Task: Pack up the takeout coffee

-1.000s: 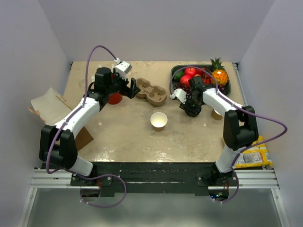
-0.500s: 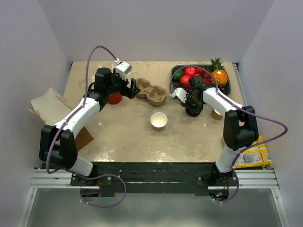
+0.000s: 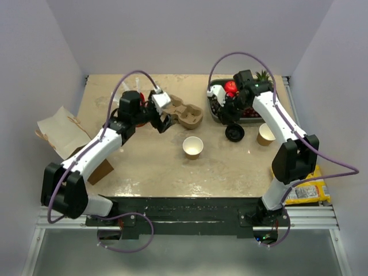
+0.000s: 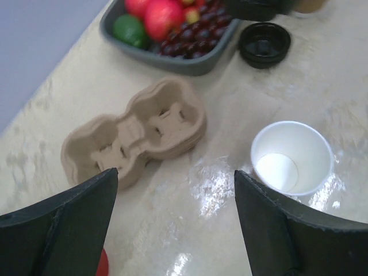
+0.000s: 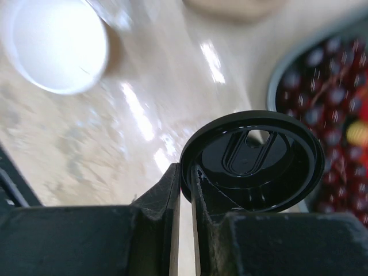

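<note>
At far left a brown paper bag (image 3: 54, 123) lies at the table edge, prob. where the order goes in the end. The L gripper (image 4: 175, 190) hovers w/ its jaws wide apart and nothing btw. them, over the near end of the cup carrier (image 4: 138, 135). I judge it is placed there to steady or lift the carrier. Both pockets of the carrier are free. Near it, toward the arms, a lidless cup (image 3: 192, 148) stands upright, white inside.

The R gripper (image 5: 185, 178) has its jaws pressed together on the rim of a black lid (image 5: 250, 161). The disc hangs tilted before the fingers, well above the table and beside the fruit tray (image 4: 190, 63). I think an edge grip leaves the lid's face free to press onto a cup.

The takeout coffee, as a capped cup, shows in no view. Maybe it is not yet put together: a second tan cup (image 3: 265, 134) stands uncapped just R of the lid.

No brand or writing is readable on cups, lid or carrier. The yellow packet (image 3: 307, 191) at far R has print, too small to read.
</note>
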Tool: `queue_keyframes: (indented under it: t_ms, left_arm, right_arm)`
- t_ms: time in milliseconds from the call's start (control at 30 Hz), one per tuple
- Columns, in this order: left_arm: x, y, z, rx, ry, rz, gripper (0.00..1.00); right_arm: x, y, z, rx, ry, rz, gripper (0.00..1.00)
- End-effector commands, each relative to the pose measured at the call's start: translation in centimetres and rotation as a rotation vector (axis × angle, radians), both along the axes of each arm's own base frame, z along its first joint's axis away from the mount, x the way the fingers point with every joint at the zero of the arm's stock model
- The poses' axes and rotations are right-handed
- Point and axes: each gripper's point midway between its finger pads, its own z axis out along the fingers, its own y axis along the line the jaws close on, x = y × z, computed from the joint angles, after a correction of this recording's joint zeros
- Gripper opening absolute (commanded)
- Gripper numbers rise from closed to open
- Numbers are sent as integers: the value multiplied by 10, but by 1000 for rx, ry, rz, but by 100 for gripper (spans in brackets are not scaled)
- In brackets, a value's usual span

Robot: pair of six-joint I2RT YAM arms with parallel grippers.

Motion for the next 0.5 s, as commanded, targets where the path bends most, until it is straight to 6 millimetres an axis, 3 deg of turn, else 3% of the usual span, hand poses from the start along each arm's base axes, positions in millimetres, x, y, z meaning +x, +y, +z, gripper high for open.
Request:
queue_keyframes:
  t_ms: [0, 67, 100, 267, 467]
  left_arm:
    - [-51, -31, 37, 150, -446, -348, 85]
    - [-62, -41, 43, 201, -594, -434, 84]
    - [-66, -45, 43, 202, -629, -467, 83]
    - [-64, -66, 54, 234, -821, -578, 79]
    - [-64, -79, 51, 286, -965, -683, 78]
  right_arm:
    - [-32, 53, 55, 306, 155, 127, 5]
    - [-46, 66, 51, 379, 305, 157, 5]
    - [-39, 72, 62, 413, 291, 150, 5]
    - [-38, 90, 73, 518, 338, 162, 5]
    - [-55, 100, 78, 553, 385, 176, 6]
